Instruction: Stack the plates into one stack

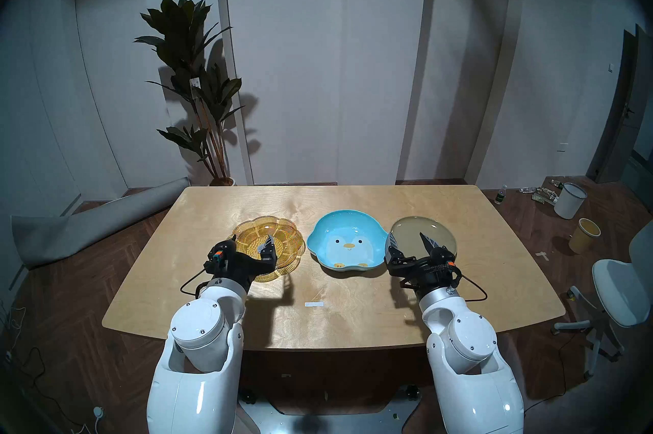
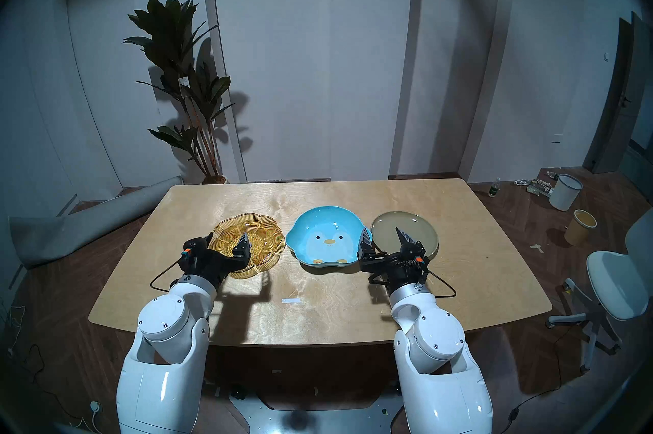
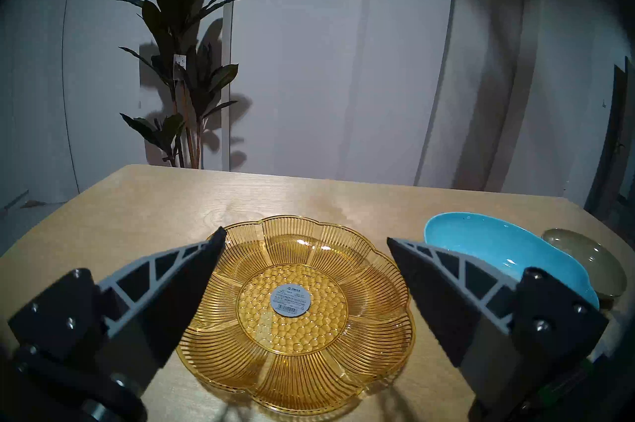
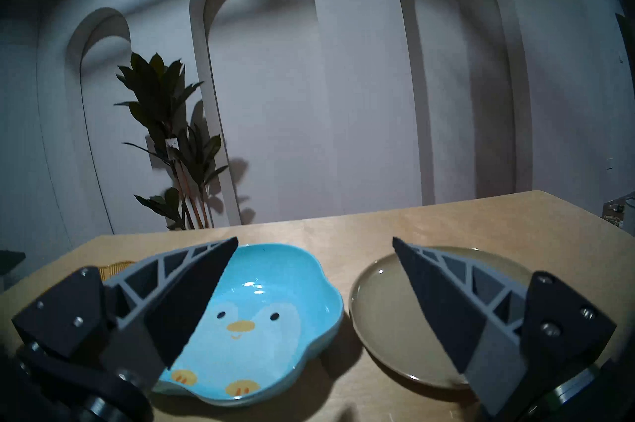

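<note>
Three plates lie in a row on the counter, unstacked; both end effectors hang released and empty.

Head views: the amber plate, the blue plate and the olive plate lie mid-counter, from its left edge toward its right; the left end effector is over the amber plate, the right end effector over the olive plate's left rim. Left wrist: fingers spread wide either side of the amber plate, the blue plate just right. Right wrist: jaws agape over the blue plate and the olive plate, which sit just apart.
</note>
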Robot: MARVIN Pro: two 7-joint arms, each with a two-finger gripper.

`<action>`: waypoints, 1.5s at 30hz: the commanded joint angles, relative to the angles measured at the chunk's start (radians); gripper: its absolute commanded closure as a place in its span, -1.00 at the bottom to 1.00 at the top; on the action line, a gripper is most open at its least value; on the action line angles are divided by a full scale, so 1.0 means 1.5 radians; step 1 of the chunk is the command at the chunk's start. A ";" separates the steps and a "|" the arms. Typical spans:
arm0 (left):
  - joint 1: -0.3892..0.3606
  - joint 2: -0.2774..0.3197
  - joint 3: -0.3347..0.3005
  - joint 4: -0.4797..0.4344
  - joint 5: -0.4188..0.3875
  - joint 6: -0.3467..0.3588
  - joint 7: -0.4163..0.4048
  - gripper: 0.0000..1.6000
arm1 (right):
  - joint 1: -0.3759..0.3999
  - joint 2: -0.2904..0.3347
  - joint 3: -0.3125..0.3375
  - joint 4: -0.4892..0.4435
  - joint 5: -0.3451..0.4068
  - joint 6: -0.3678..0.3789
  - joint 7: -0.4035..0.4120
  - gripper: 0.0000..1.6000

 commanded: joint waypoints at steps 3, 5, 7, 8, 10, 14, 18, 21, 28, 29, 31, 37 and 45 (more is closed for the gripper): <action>-0.049 -0.001 -0.012 0.004 0.006 -0.002 0.015 -1.00 | 0.010 -0.035 0.035 -0.064 0.164 0.078 0.041 -1.00; -0.060 -0.003 -0.014 0.013 0.008 -0.003 0.021 -1.00 | 0.013 -0.040 0.046 -0.072 0.207 0.104 0.043 -1.00; -0.070 -0.005 -0.015 0.021 0.010 -0.002 0.027 -1.00 | 0.020 -0.040 0.050 -0.078 0.230 0.133 0.030 -1.00; -0.075 -0.006 -0.016 0.025 0.011 -0.003 0.031 -1.00 | 0.025 -0.040 0.051 -0.080 0.246 0.148 0.017 -1.00; -0.083 -0.009 -0.017 0.033 0.013 -0.004 0.038 -1.00 | 0.036 -0.041 0.053 -0.086 0.269 0.178 -0.008 -1.00; -0.090 -0.012 -0.021 0.038 0.015 -0.003 0.047 -1.00 | 0.061 -0.040 0.057 -0.095 0.311 0.227 -0.051 -1.00; -0.093 -0.018 -0.026 0.044 0.017 -0.006 0.059 -1.00 | 0.086 -0.039 0.063 -0.097 0.366 0.284 -0.102 -1.00; -0.096 -0.021 -0.031 0.048 0.018 -0.015 0.067 -1.00 | 0.106 -0.037 0.059 -0.091 0.400 0.325 -0.148 -1.00; -0.173 -0.016 -0.060 0.098 0.018 -0.033 0.107 -1.00 | 0.129 -0.036 0.054 -0.072 0.440 0.400 -0.213 -1.00; -0.165 -0.009 -0.063 0.094 0.014 -0.039 0.108 -1.00 | 0.130 -0.035 0.053 -0.071 0.445 0.403 -0.221 -1.00; -0.184 -0.002 -0.073 0.110 0.012 -0.042 0.111 -1.00 | 0.135 -0.036 0.053 -0.070 0.458 0.415 -0.231 -1.00; -0.221 0.016 -0.093 0.141 0.005 -0.060 0.121 -1.00 | 0.137 -0.036 0.047 -0.081 0.498 0.446 -0.264 -1.00; -0.276 0.018 -0.102 0.198 -0.003 -0.079 0.149 -1.00 | 0.112 -0.039 0.052 -0.100 0.596 0.467 -0.315 -1.00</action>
